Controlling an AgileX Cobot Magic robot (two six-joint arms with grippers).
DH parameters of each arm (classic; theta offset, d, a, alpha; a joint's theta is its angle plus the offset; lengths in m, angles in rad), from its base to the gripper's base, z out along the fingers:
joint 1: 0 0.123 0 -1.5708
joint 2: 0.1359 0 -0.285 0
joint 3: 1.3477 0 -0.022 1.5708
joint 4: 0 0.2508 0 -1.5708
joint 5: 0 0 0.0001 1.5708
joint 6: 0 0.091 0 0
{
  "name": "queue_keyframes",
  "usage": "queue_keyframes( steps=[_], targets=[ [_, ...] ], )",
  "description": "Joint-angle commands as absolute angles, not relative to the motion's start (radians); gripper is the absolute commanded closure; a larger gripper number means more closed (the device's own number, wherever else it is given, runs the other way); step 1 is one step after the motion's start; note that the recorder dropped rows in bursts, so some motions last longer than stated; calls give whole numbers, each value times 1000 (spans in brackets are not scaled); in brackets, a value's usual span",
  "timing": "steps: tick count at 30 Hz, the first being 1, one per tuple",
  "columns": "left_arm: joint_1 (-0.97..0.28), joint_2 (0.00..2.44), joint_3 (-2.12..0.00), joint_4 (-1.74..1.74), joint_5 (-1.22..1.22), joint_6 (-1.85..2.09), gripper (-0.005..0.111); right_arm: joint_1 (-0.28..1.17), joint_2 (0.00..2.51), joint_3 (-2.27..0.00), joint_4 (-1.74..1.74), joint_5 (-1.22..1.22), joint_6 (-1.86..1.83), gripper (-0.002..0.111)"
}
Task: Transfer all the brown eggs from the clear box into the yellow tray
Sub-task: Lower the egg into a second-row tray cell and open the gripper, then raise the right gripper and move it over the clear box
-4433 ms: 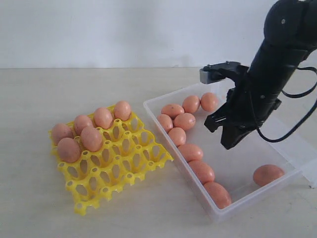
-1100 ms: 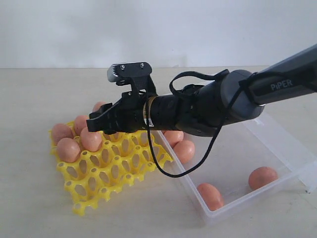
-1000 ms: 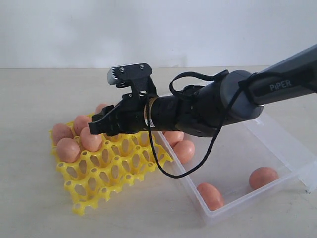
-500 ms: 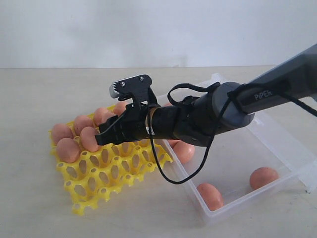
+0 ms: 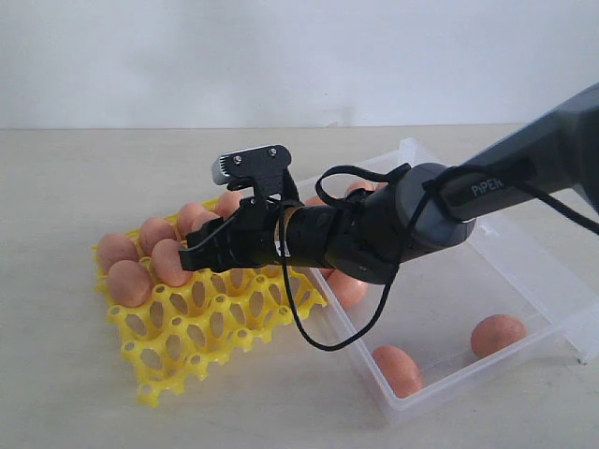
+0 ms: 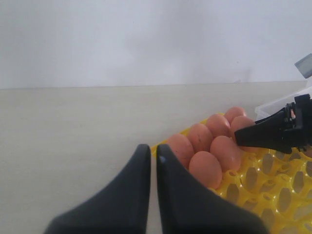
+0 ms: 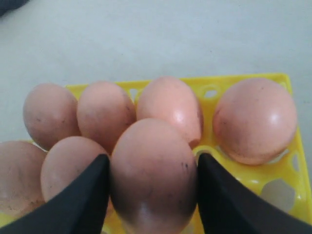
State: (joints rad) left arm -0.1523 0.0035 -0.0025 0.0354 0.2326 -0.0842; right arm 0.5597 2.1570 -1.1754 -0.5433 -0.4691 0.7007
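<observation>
- Exterior view: the right arm [image 5: 374, 229] reaches across to the yellow tray [image 5: 217, 327], which lies at 9 o'clock from the clear box [image 5: 487, 372]. Several brown eggs [image 5: 129, 282] crowd the tray's 10-to-12 o'clock part. The cups towards 5 o'clock are bare, so there is room there. About six eggs show in the box; the arm may hide others.
- Right wrist view: the right jaws are clamped on the flanks of one held egg [image 7: 153, 170], low over the tray. I cannot tell whether it is seated. It is probably light, smooth and thin-shelled, so a gentle pinch at its widest girth suits it. The neighbouring eggs sit close, leaving little room for the jaws to spread.
- Left wrist view: the left jaws are together and empty over the surface [image 6: 73, 126], just off the tray's edge.
</observation>
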Motion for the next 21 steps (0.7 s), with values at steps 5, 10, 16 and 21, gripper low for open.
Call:
queue_keyframes(
  steps=[5, 10, 16, 21],
  targets=[
    [-150, 0, 0, 34, 226, -86, 103, 558, 2154, -1179, -552, -482, 708, 54],
    [-150, 0, 0, 34, 226, -86, 103, 558, 2154, -1179, -559, -482, 706, 44],
    [-150, 0, 0, 34, 226, -86, 103, 558, 2126, -1179, -559, -482, 719, 44],
    [-150, 0, 0, 34, 226, -86, 103, 558, 2018, -1179, -559, -447, 726, 44]
  ],
)
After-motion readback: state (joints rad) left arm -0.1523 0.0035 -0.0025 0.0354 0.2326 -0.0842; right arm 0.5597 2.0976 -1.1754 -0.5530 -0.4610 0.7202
